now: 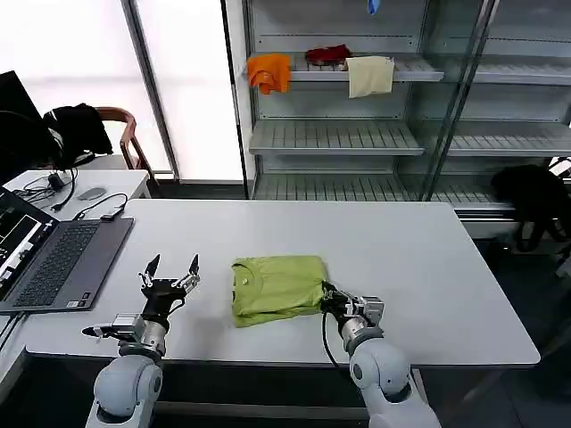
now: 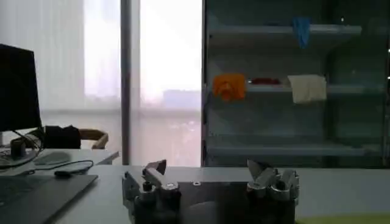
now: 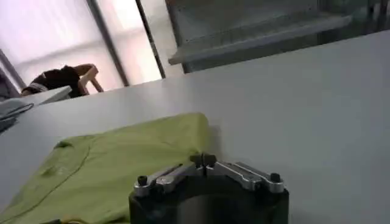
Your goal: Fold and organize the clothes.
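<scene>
My right claw (image 1: 326,297) sits with its fingers drawn together at the near right edge of the folded T-shirt (image 1: 277,287); it seems to touch the cloth, though I can't tell if it pinches any. My left claw (image 1: 170,270) hovers spread wide, holding nothing, just beside the shirt on the white counter (image 1: 428,259), near the laptop (image 1: 53,263).

T-shirt (image 1: 277,288) lime yellow-green, plain. Bench (image 1: 419,259) white. Shelf cloths: orange (image 1: 269,71), red (image 1: 327,54), cream (image 1: 369,76). Laptop (image 1: 55,259) grey.
</scene>
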Tool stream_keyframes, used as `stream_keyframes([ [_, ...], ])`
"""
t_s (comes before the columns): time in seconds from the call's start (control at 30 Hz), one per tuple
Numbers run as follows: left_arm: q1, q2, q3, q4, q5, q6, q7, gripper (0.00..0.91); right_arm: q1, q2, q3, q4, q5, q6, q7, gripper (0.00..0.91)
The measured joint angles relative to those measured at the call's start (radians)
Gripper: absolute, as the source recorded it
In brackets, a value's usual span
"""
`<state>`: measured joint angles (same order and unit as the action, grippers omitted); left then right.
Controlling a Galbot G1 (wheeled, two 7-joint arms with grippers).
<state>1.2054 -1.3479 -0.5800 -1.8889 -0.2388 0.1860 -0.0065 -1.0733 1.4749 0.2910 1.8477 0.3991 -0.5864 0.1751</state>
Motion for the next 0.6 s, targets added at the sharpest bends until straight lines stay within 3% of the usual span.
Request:
stream_keyframes([
  [0.13,0.006,0.005,-0.005,-0.004,-0.001,0.002,0.003,0.907,-0.007,-0.008,0.001,0.005,-0.029,0.0,-0.015,0.01],
  [0.17,0.006,0.006,-0.006,-0.004,-0.002,0.004,0.003,0.907,-0.011,-0.01,0.002,0.009,-0.036,0.0,-0.018,0.816],
  [0.2,0.006,0.006,-0.006,-0.005,-0.003,0.006,0.004,0.907,-0.015,-0.01,0.004,0.013,-0.044,0.0,-0.021,0.907],
  [0.6,0.027,0.034,-0.02,-0.032,-0.034,0.046,0.055,0.907,-0.08,-0.07,0.07,0.088,-0.157,0.017,-0.101,0.907],
])
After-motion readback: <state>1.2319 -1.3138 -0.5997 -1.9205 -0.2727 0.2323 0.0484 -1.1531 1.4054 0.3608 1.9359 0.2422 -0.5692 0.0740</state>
